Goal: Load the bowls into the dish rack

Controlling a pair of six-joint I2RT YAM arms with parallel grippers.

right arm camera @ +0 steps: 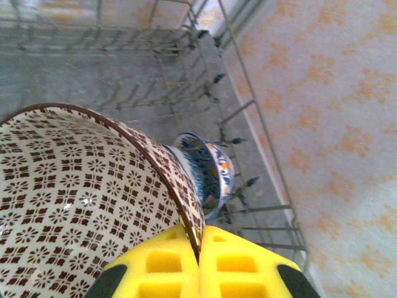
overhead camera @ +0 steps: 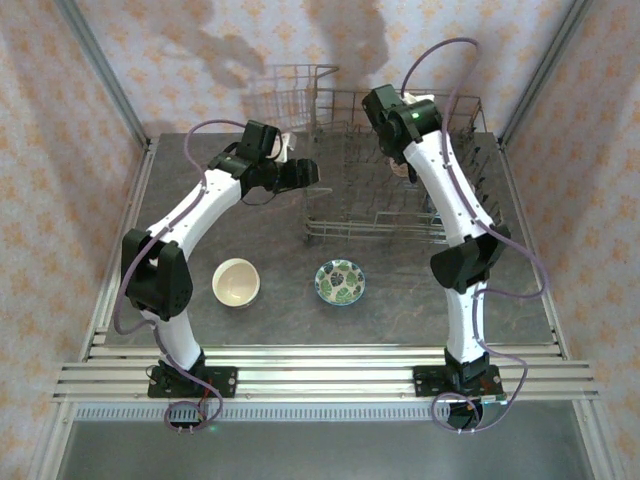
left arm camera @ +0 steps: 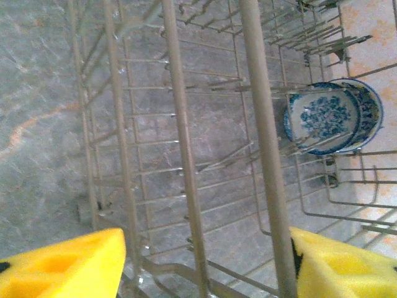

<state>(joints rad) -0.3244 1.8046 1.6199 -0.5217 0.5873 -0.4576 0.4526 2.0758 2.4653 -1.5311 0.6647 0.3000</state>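
Cream round ceramic bowl point(overhead camera: 236, 281): one
Green-patterned round bowl point(overhead camera: 340, 282): one
Brown-patterned round bowl point(right arm camera: 80, 205): one
Blue-white round bowls point(left arm camera: 322, 115): two
Grey wire dish rack point(overhead camera: 380, 226): one

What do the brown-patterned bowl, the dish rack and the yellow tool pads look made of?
Brown-patterned bowl: probably glazed ceramic, with small glossy glints and a thin, hard rim.
Dish rack: grey metal wire, perhaps coated, in thin straight rods with a dull sheen.
Yellow pads: matte foam or rubber with moulded recesses; I cannot tell which.
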